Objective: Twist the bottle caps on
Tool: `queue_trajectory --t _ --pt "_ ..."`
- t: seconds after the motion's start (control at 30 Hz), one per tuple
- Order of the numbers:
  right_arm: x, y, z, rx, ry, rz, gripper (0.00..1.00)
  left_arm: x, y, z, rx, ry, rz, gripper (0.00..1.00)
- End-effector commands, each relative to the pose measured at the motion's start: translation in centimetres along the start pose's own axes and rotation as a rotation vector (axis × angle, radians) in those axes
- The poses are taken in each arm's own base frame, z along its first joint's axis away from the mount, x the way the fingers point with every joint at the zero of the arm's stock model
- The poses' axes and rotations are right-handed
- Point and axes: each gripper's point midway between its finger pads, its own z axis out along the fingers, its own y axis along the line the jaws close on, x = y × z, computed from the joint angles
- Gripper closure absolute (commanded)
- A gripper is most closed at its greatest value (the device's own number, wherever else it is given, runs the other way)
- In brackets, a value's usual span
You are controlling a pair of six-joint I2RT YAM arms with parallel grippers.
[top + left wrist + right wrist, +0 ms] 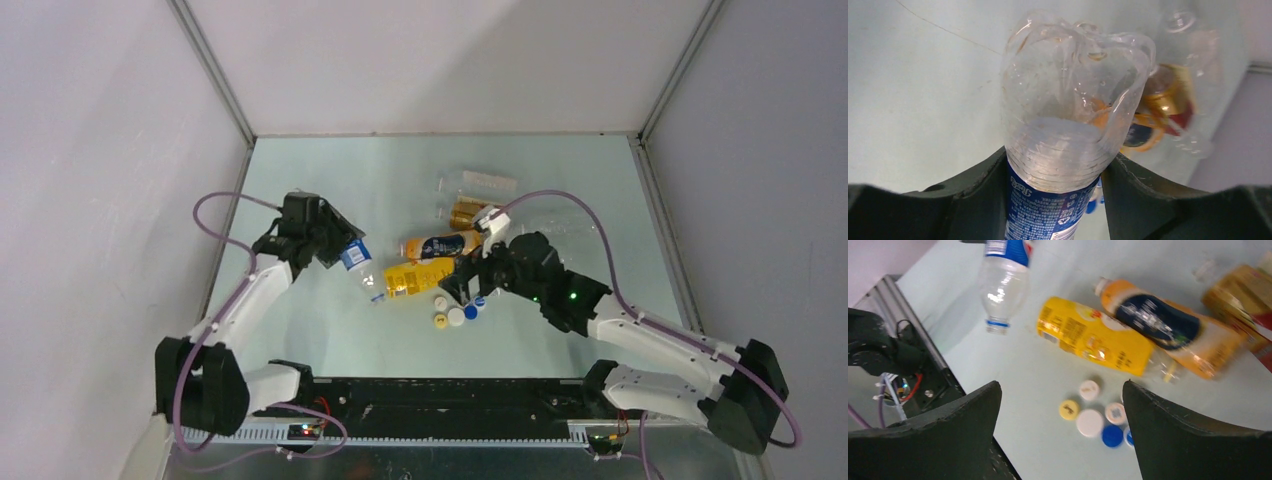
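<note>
Blue-label bottle (1068, 100) in left gripper (1055, 167)

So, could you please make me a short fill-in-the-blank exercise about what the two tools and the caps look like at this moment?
1. The left tool grips a clear bottle whose label is ____ in colour.
2. The right tool is ____ and holds nothing.
3. In the group of loose caps lying on the table under the right tool, exactly one is ____ in colour.

Missing words: blue; open; yellow.
</note>
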Motion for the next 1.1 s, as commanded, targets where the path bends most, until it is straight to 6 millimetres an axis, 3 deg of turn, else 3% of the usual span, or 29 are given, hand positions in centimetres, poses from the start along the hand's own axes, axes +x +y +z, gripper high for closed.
queue_trajectory --t 0.0,0.3,0.5,0.77,1.07 --pt "-3.8 4.6 1.6 -0.129 -0.178 -0.094 0.08 -0.1 -2.7 -1.5 0.134 -0.014 -0.249 0.45" --pt "-3.6 6.1 4.3 -0.15 -0.211 -0.057 0.09 0.3 -5.2 -3.5 0.288 0.008 -0.504 0.46" --pt "-2.9 6.7 5.7 -0.179 -0.18 0.004 0.15 0.4 -6.6 -4.2 0.363 0.04 -0.611 0.47" --pt "-2.2 6.7 7.0 -0.182 -0.146 0.036 0.3 0.6 -7.7 -4.6 0.416 0.067 -0.66 0.47" --pt "-3.5 6.3 7.0 -0.193 -0.183 0.06 0.41 1.5 -8.6 -4.6 0.434 0.093 -0.667 0.47"
